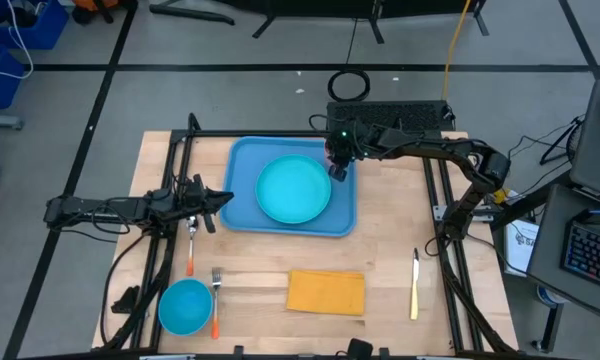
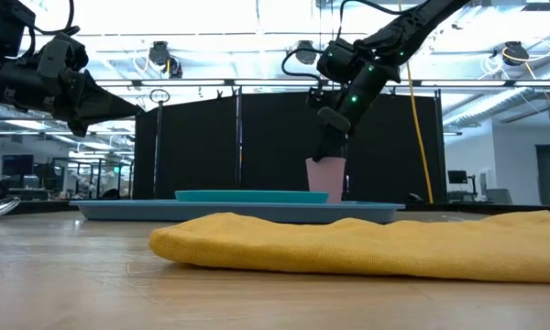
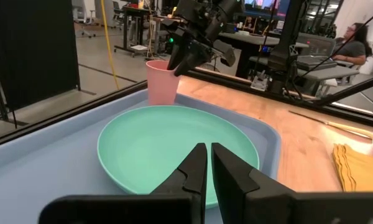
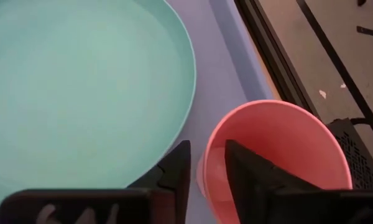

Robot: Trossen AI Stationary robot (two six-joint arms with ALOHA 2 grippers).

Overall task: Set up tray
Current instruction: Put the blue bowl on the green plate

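Right end effector [image 4: 202,171] straddles pink cup [image 4: 280,155] rim, slightly parted (high view hides cup).

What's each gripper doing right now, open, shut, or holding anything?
Left gripper: shut, empty, hovering over the tray's left edge.
Right gripper: fingers astride the pink cup's rim on the tray; whether it grips cannot be told.
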